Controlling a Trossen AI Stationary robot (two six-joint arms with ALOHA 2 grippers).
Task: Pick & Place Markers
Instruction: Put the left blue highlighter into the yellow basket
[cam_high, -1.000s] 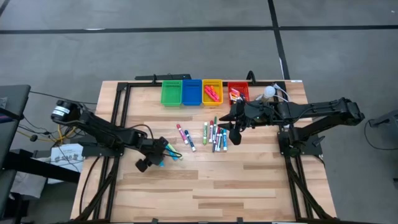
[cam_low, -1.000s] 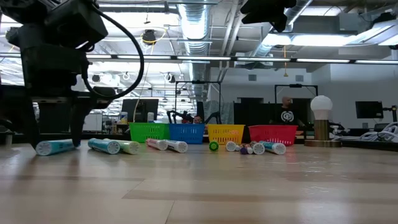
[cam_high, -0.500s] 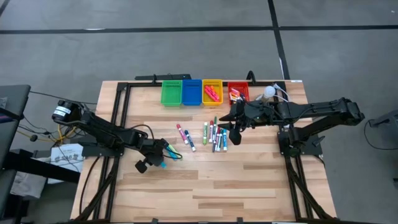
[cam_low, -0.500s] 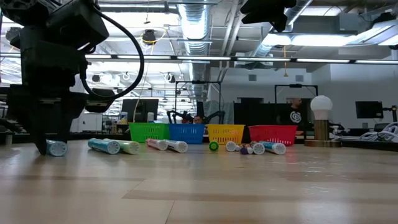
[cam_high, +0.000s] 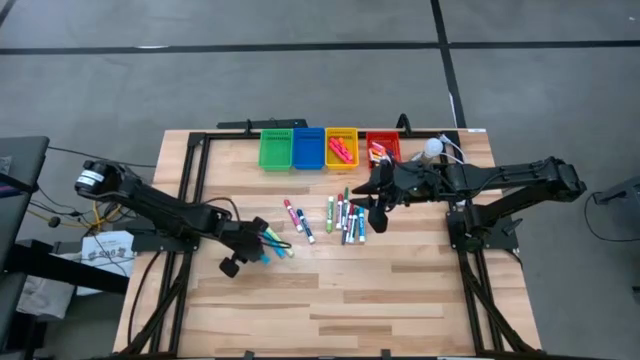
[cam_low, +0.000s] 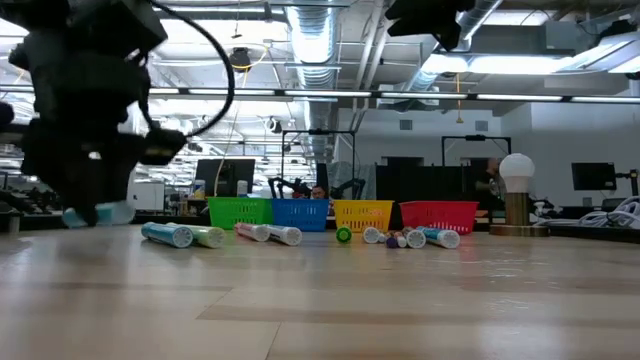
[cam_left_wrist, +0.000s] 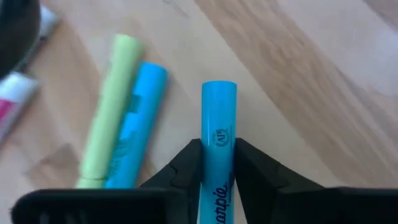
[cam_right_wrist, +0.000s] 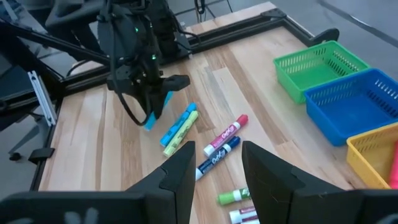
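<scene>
High view first: at the lower left of the table, the left gripper (cam_high: 258, 250) has just squeezed shut on a cyan marker (cam_left_wrist: 217, 140) and lifted it off the wood. A yellow marker (cam_left_wrist: 111, 137) and another blue marker (cam_left_wrist: 138, 124) lie just beside it. In the middle, more markers (cam_high: 340, 215) wait. At the top stand the bins (cam_high: 328, 148). The right gripper (cam_high: 378, 212) hangs over the middle pile, fingers apart, holding nothing. Next comes the carry to a bin.
</scene>
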